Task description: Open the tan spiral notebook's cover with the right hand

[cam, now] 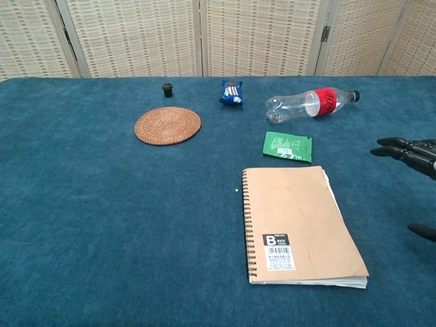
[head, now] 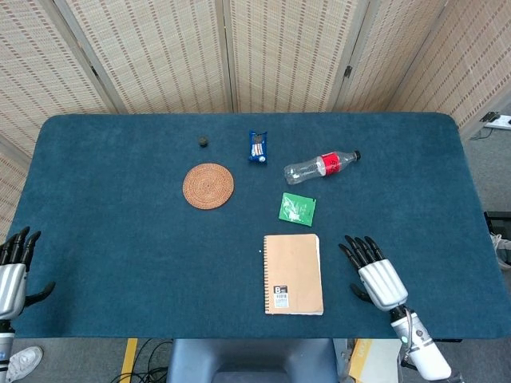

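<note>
at the near right of the worktop (head: 120, 231), just beside the notebook: right hand (head: 375, 275), palm down, fingers (head: 356, 250) straight and spread apart, holding nothing; no contact with the notebook. in the chest view only the dark fingertips (cam: 402, 151) enter from the right edge, with the thumb tip lower down.

at the near left corner: left hand (head: 11, 275), fingers extended and apart, holding nothing, above the worktop; seen in the head view only.

item, task: tan spiral notebook (head: 293, 274), lying flat, cover closed, spiral binding along its left side, a black-and-white label marked "b" near its lower edge; white page edges show along the right and bottom. position: near the front edge, slightly right of centre.

item: green packet (head: 297, 208), flat, just beyond the notebook's far edge, apart from it.

item: clear plastic bottle (head: 321, 167), red label, dark cap, lying on its side, cap pointing right; beyond the green packet.

item: blue snack packet (head: 257, 147), left of the bottle.

item: round woven coaster (head: 208, 185), left of centre, well apart from the notebook.

item: small dark cap-like object (head: 204, 142), beyond the coaster; too small to identify.

surface: dark blue cloth-covered worktop, woven folding screens (head: 279, 48) behind.
</note>
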`<action>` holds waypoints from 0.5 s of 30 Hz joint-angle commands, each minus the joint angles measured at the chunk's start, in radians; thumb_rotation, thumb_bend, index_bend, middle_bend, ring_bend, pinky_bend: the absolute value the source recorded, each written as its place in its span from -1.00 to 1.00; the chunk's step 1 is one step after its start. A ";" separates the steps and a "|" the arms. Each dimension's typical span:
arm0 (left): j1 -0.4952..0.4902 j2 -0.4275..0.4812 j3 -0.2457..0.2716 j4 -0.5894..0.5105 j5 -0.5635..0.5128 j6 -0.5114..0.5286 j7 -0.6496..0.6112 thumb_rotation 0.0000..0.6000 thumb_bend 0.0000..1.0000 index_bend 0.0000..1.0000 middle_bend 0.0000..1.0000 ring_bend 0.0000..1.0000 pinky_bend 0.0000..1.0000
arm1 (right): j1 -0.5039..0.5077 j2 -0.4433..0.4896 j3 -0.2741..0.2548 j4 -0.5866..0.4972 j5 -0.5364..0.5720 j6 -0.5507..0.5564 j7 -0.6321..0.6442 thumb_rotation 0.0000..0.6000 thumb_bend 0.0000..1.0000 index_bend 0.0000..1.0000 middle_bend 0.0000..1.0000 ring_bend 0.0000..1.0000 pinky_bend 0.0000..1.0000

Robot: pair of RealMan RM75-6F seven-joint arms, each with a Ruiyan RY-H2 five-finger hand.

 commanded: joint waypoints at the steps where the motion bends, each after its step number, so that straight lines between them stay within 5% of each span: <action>1: 0.002 0.000 -0.006 -0.003 -0.007 0.004 0.001 1.00 -0.56 -0.85 -1.00 -1.00 -0.72 | 0.021 -0.027 0.005 0.028 0.007 -0.020 0.019 1.00 -0.36 -1.00 -0.93 -1.00 -1.00; 5: 0.003 0.004 -0.007 -0.008 -0.012 0.003 -0.006 1.00 -0.56 -0.85 -1.00 -1.00 -0.72 | 0.039 -0.057 0.003 0.064 0.010 -0.039 0.038 1.00 -0.26 -1.00 -0.93 -1.00 -1.00; 15: 0.019 0.028 -0.007 -0.030 -0.005 0.021 -0.047 1.00 -0.56 -0.86 -1.00 -1.00 -0.72 | 0.061 -0.133 0.005 0.156 -0.001 -0.013 0.109 1.00 -0.37 -1.00 -0.94 -1.00 -1.00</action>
